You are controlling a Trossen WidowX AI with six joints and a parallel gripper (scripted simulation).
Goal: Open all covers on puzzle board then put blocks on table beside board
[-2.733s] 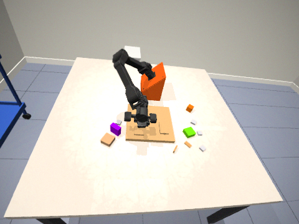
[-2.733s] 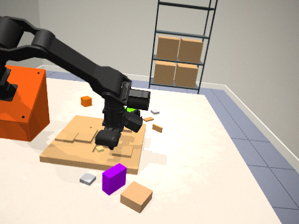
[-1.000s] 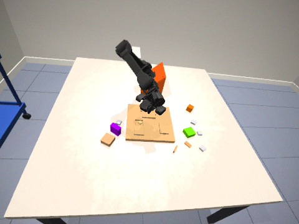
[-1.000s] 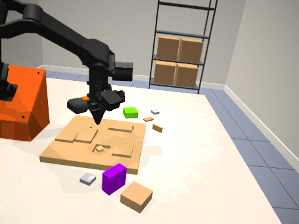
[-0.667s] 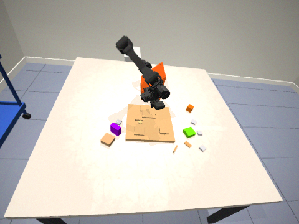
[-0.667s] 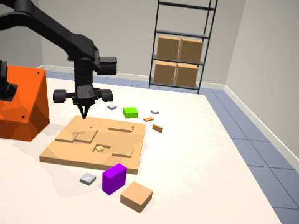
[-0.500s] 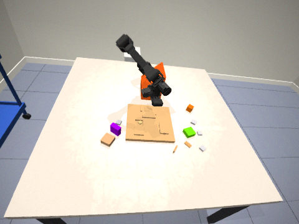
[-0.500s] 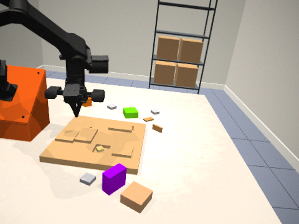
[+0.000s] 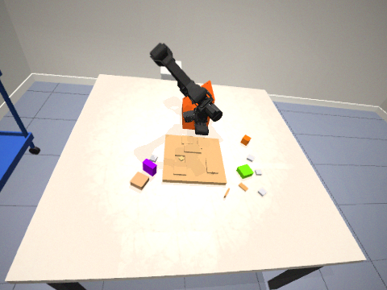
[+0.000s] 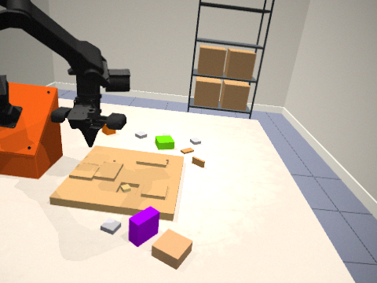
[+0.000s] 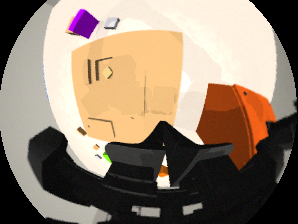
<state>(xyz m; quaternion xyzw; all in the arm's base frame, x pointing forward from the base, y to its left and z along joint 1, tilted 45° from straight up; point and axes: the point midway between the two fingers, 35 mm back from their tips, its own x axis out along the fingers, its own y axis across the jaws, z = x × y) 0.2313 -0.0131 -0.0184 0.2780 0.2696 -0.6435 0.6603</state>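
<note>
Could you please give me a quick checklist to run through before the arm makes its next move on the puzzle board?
1. Gripper empty: ok, fingers shut with nothing between them.
2. Gripper clear of the board: ok, it hangs above the edge nearest the orange base.
3. A block left to fetch: not ok, a small tan block sits tilted in a well near the middle.
4. All covers open: cannot tell, several flat covers lie on the board, wells beneath not visible.
5. Blocks on the table off the board: ok, purple block, green block and orange block rest beside it.
</note>
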